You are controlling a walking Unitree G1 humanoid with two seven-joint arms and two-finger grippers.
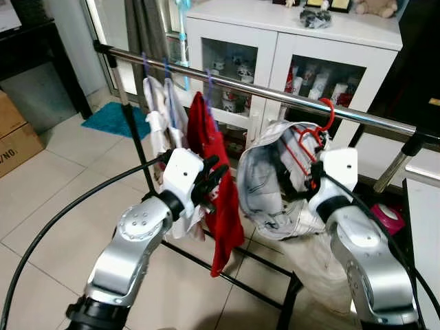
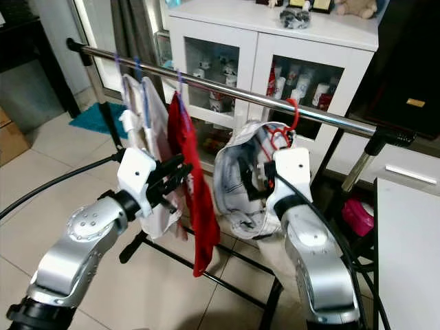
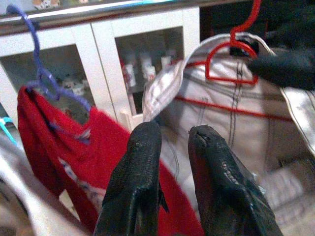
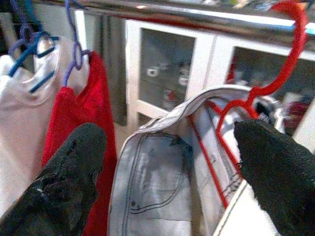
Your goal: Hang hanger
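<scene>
A red hanger [image 1: 317, 134] carrying pale grey jeans [image 1: 265, 185] has its hook over the silver rail [image 1: 261, 91] of a black clothes rack. My right gripper [image 4: 172, 142] is open, its fingers wide apart on either side of the jeans' waistband just below the hanger [image 4: 275, 73]. My left gripper [image 1: 216, 175] is raised in front of a red shirt [image 1: 223, 220] on a purple hanger [image 3: 47, 81]. Its fingers [image 3: 138, 167] stand a little apart with nothing between them.
Two white garments [image 1: 159, 110] hang left of the red shirt. Behind the rack stands a white cabinet [image 1: 275, 41] with glass doors. A teal mat [image 1: 113, 118] and cardboard boxes [image 1: 14, 137] lie at left, a white surface [image 1: 423, 240] at right. A black cable [image 1: 62, 220] arcs over the floor.
</scene>
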